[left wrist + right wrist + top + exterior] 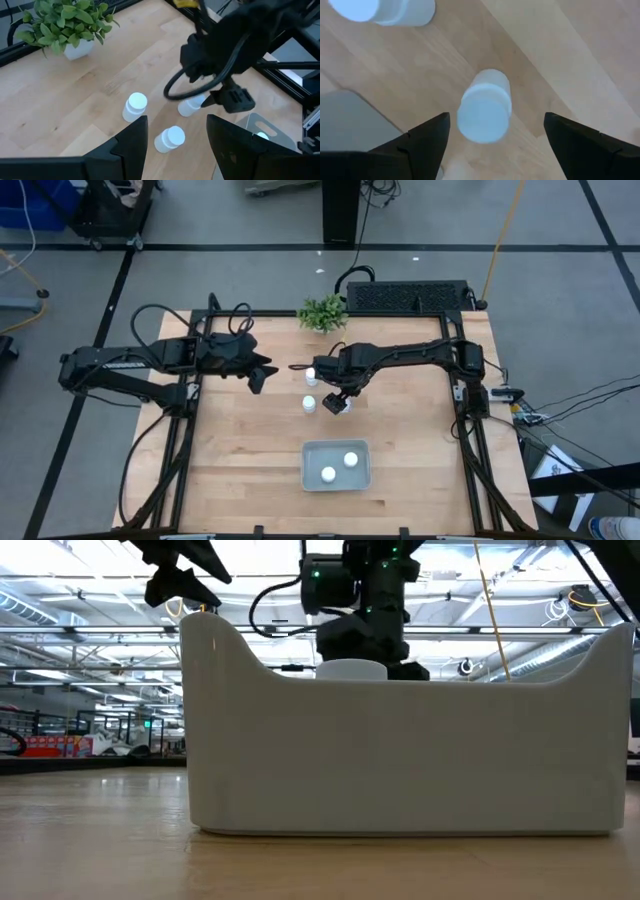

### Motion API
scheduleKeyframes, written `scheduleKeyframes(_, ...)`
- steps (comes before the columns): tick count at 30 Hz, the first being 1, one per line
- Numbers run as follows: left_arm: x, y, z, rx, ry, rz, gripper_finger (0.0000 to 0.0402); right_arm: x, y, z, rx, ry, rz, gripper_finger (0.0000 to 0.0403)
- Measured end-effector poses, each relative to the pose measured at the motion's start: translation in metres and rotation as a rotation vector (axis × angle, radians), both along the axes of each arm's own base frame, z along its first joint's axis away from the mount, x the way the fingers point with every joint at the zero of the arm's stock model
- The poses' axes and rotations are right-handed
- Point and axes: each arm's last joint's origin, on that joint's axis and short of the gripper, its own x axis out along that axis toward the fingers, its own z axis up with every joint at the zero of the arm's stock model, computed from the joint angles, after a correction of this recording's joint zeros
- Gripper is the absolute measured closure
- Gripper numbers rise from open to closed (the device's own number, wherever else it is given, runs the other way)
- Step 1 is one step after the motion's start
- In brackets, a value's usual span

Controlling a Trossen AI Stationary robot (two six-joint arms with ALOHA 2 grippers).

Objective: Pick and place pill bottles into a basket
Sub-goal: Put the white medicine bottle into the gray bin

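The pale grey-blue basket (308,465) lies near the table's front edge with two white pill bottles (351,459) (328,474) standing in it. Three more bottles stand upright on the table: two (310,376) (309,404) beside the right gripper and one (485,107) directly under it. My right gripper (339,402) is open above that bottle, its fingers (427,135) standing on either side without touching. My left gripper (262,377) is open and empty, raised left of the bottles. In the left wrist view the three loose bottles (135,106) (170,138) (191,105) show ahead.
A small green plant in a white pot (322,313) stands at the table's far edge. A black box (405,296) lies behind it to the right. In the low view the basket's wall (400,750) hides most of the table behind it.
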Motion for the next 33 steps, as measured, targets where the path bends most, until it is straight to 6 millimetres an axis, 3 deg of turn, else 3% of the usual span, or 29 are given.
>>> scheduleKeyframes(4,0.0,0.0,0.0,0.0,0.0,0.0,0.0192,0.0,0.0,0.001,-0.002,-0.01,0.0,0.0088)
scheduleKeyframes(13,0.0,0.0,0.0,0.0,0.0,0.0,0.0192,-0.003,0.002,-0.019,0.051,-0.015,-0.018,0.0088)
scheduleKeyframes(26,0.0,0.0,0.0,0.0,0.0,0.001,0.0192,-0.001,0.003,-0.024,0.052,-0.039,-0.032,0.009)
scheduleKeyframes(33,0.0,0.0,0.0,0.0,0.0,0.001,0.0192,-0.001,0.003,-0.024,0.052,-0.039,-0.032,0.015)
